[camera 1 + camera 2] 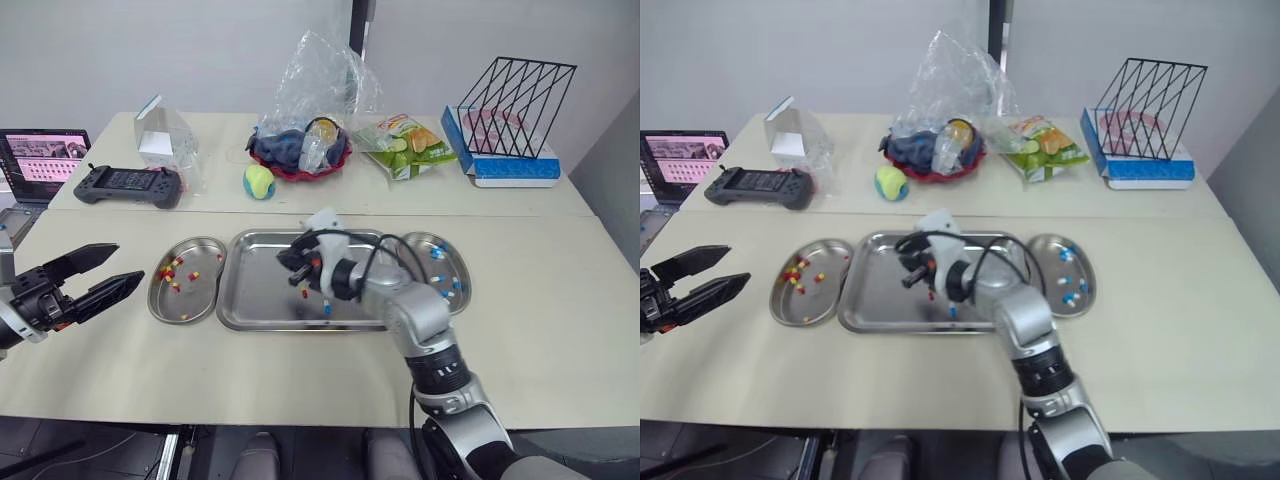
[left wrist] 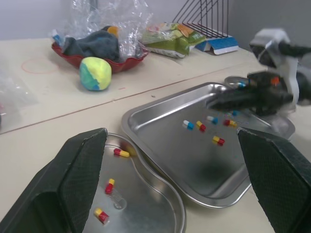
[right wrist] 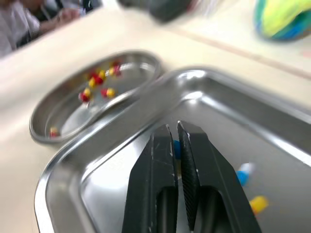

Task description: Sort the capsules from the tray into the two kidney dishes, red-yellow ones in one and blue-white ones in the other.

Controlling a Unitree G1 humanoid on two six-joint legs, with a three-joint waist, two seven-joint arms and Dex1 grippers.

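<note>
My right pincer (image 3: pixel 174 127) is closest, pressed almost together low over the tray (image 1: pixel 245 300) — blue shows in the slit, pinched or lying beneath, I cannot tell. Loose capsules (image 2: pixel 200 125) lie beside its tips. The red-yellow dish (image 1: pixel 200 305) lies beyond them, the blue-white dish (image 1: pixel 466 280) back by the wrist. I'd lift slowly, confirm the pinch, then clear the rim. My left pincer (image 1: pixel 124 266) hangs spread.

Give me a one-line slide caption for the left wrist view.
Open left pincer faces the steel tray of mixed capsules as the right pincer reaches in.
</note>
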